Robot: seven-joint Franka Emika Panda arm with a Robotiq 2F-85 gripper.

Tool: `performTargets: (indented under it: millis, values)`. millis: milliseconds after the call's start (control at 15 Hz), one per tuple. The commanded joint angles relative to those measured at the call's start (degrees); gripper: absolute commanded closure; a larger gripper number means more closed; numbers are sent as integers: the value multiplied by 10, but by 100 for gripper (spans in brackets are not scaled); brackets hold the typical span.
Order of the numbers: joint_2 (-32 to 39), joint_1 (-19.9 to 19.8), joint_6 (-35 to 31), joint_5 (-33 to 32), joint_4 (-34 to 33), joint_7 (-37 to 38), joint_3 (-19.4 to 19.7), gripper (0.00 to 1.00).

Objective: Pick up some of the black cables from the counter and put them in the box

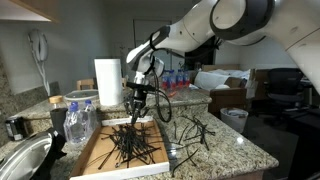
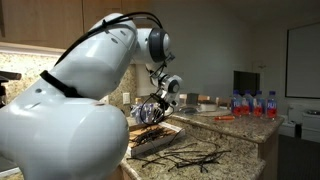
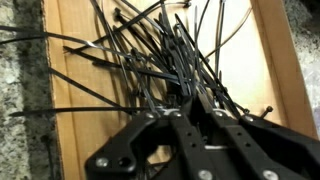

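The tan cardboard box [image 1: 97, 152] lies on the speckled granite counter [image 1: 235, 150] and holds a heap of black cables [image 1: 130, 143]. My gripper [image 1: 137, 108] hangs just above that heap, shut on a bundle of black cables that trails down into the box. More black cables [image 1: 190, 133] lie loose on the counter beside the box. In the wrist view my gripper's fingers [image 3: 178, 98] meet on cables [image 3: 150, 50] above the box floor [image 3: 70, 100]. Another exterior view shows the gripper [image 2: 150, 112], the box [image 2: 150, 141] and the loose cables [image 2: 196, 155].
A round metal bowl [image 1: 25, 160] sits at the counter's near corner. A pack of plastic bottles [image 1: 80, 120] and a paper towel roll [image 1: 108, 82] stand behind the box. Water bottles [image 2: 250, 103] stand on a far counter. A bin [image 1: 235, 118] stands beyond the counter.
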State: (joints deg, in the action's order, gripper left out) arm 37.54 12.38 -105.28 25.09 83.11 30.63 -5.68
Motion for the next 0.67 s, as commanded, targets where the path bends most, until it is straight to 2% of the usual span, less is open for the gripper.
performTargets:
  millis: [0, 200, 600]
  values:
    - [35, 7, 25, -14, -52, 4, -5, 60]
    - [18, 8, 14, -10, -28, 4, -3, 41]
    - [-71, 0, -72, 2, 113, -15, 5, 3]
